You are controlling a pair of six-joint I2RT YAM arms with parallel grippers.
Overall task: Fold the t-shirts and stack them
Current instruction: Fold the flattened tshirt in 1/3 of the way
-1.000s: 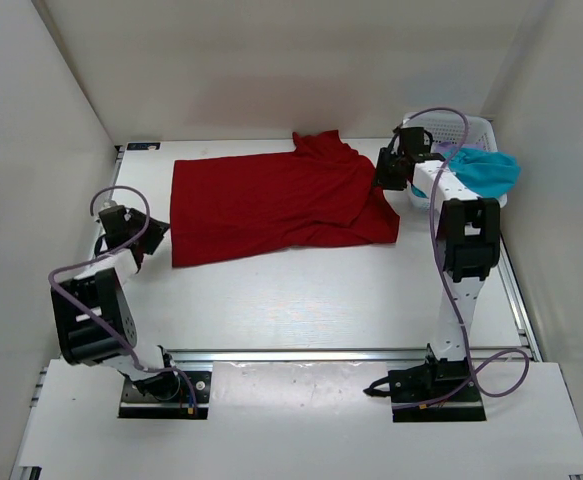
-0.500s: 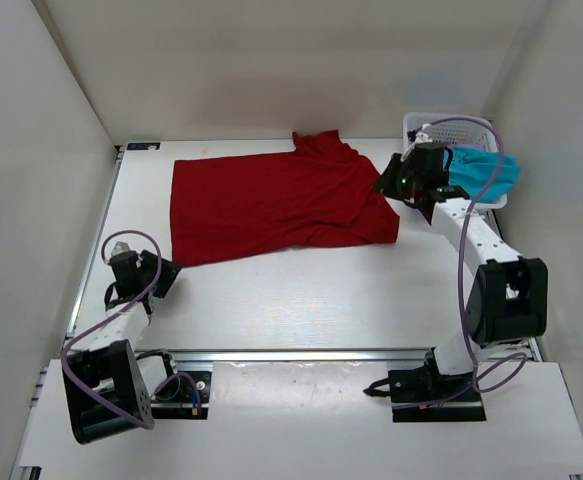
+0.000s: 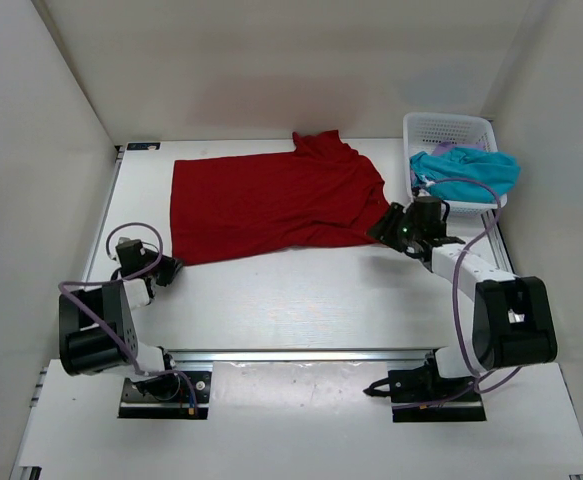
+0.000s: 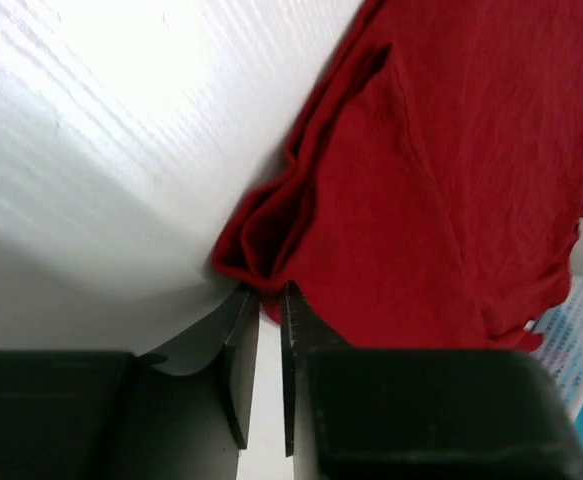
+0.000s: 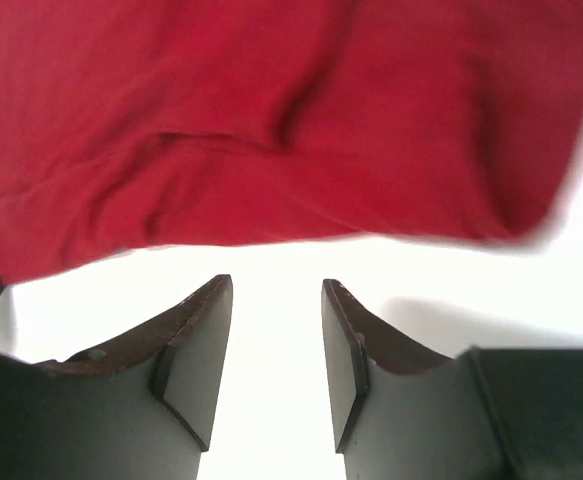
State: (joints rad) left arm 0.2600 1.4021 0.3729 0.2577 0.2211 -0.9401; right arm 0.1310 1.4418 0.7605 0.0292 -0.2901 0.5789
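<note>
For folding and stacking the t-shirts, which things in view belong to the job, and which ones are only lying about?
Belong to the job:
- red t-shirt, spread flat on the table
- teal t-shirt, heaped in the white mesh basket

Only lying about:
- white mesh basket
- table

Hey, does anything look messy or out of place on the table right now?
Yes. The red shirt is not flat: its near left corner is bunched into folds right by the left fingers. The teal shirt spills over the rim of the white basket instead of lying inside.
</note>
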